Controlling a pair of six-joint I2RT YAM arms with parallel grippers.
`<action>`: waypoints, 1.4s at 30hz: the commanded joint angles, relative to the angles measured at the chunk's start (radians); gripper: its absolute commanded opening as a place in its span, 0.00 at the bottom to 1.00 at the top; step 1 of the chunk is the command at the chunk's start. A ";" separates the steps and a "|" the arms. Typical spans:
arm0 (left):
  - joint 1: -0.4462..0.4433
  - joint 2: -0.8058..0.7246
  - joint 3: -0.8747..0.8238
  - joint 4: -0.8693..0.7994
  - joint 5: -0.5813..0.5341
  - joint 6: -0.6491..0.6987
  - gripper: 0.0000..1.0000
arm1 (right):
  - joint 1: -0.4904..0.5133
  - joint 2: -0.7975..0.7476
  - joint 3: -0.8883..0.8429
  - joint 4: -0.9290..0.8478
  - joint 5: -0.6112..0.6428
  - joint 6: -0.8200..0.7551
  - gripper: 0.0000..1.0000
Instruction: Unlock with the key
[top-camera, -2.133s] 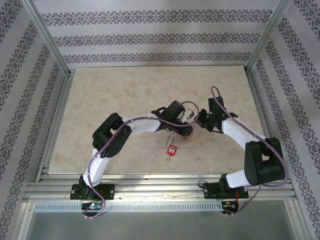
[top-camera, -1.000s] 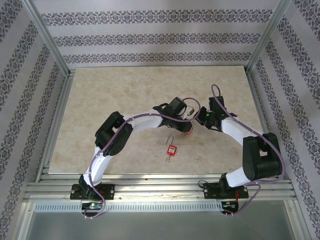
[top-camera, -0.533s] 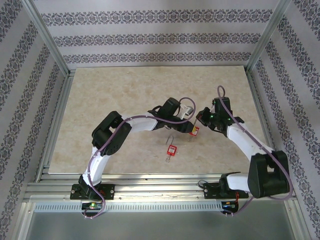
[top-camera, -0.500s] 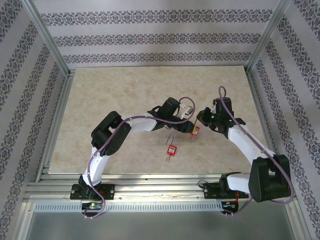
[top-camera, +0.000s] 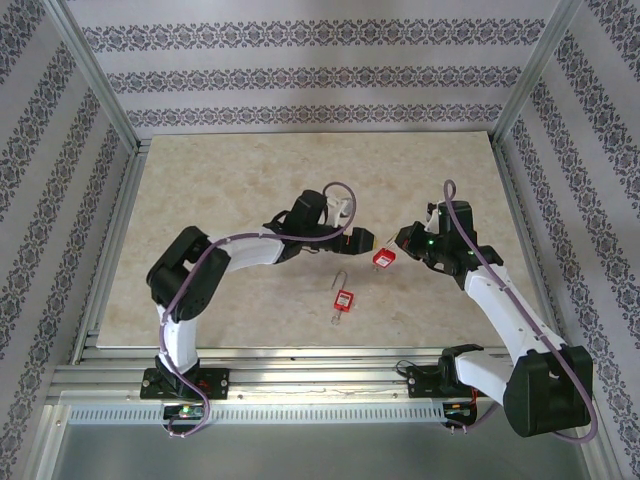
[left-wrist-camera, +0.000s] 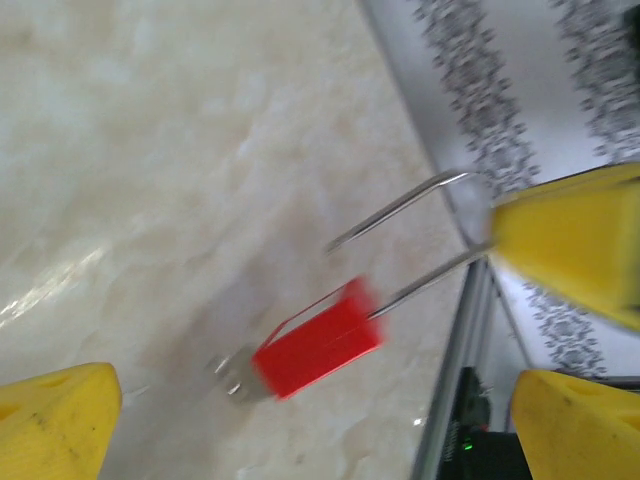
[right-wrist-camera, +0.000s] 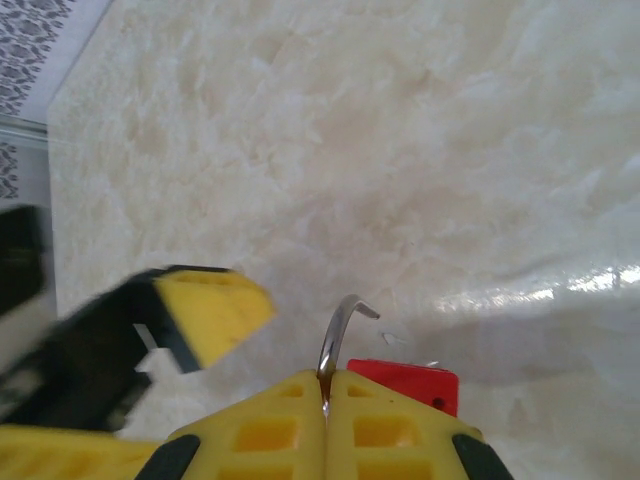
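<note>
My right gripper (top-camera: 400, 244) is shut on the thin silver shackle (right-wrist-camera: 340, 335) of a small red padlock (top-camera: 383, 258), which hangs just above the table. The shackle's free end (left-wrist-camera: 335, 243) stands out of the red body (left-wrist-camera: 318, 340). A blurred silver bit (left-wrist-camera: 230, 375) sticks out of the body's underside. My left gripper (top-camera: 357, 240) is open just left of the padlock, apart from it, its yellow fingers (left-wrist-camera: 50, 425) wide and empty. The key is this silver bit.
A second red padlock (top-camera: 344, 300) lies on the marble tabletop (top-camera: 230, 180) nearer the front, below the two grippers. Aluminium frame posts and patterned walls close in the table on three sides.
My left gripper has opened and drawn back to the left, off the padlock. The right arm has risen, carrying the padlock by its shackle. The padlock on the table has not moved.
</note>
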 joint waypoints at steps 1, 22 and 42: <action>0.010 -0.072 -0.050 0.110 0.010 -0.040 1.00 | 0.014 0.021 0.050 -0.082 0.059 -0.017 0.00; -0.071 -0.189 -0.069 -0.276 -0.145 0.176 0.98 | 0.011 0.274 0.101 0.008 0.131 0.075 0.00; -0.094 0.134 0.162 -0.247 -0.064 0.234 0.97 | -0.003 0.151 0.118 -0.007 0.018 0.183 0.00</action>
